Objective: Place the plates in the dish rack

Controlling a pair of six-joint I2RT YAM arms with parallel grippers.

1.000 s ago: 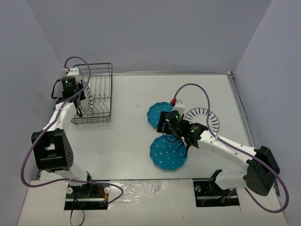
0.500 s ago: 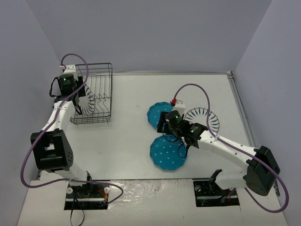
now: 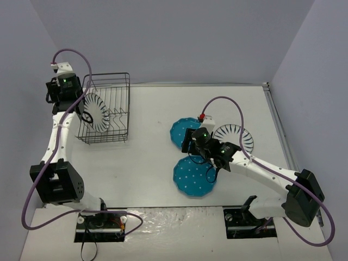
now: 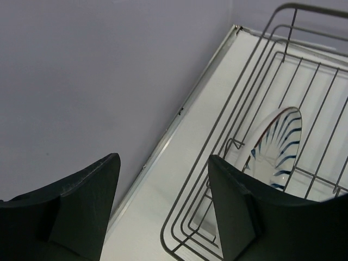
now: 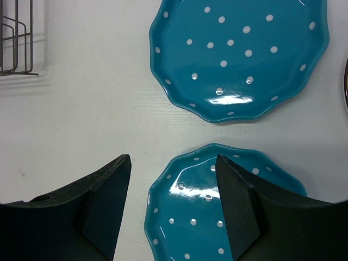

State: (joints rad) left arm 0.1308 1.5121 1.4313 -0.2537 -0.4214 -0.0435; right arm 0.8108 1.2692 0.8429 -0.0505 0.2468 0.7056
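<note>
A white striped plate (image 3: 95, 112) stands on edge, leaning, inside the black wire dish rack (image 3: 117, 89). It also shows in the left wrist view (image 4: 274, 145), behind the rack's wires (image 4: 255, 81). My left gripper (image 3: 70, 99) is open and empty, raised above the rack's left side (image 4: 163, 209). Two teal dotted plates lie flat mid-table, one far (image 3: 183, 132) and one near (image 3: 194, 177). A second striped plate (image 3: 235, 139) lies flat to their right. My right gripper (image 3: 190, 148) is open and empty, above the gap between the two teal plates, with the far teal plate (image 5: 239, 54) beyond it.
The left wall runs close beside the rack, with a metal table-edge strip (image 4: 185, 109) between them. The rack's corner (image 5: 16, 41) shows at the right wrist view's top left. The table's right edge rail (image 3: 277, 119) runs down the right side.
</note>
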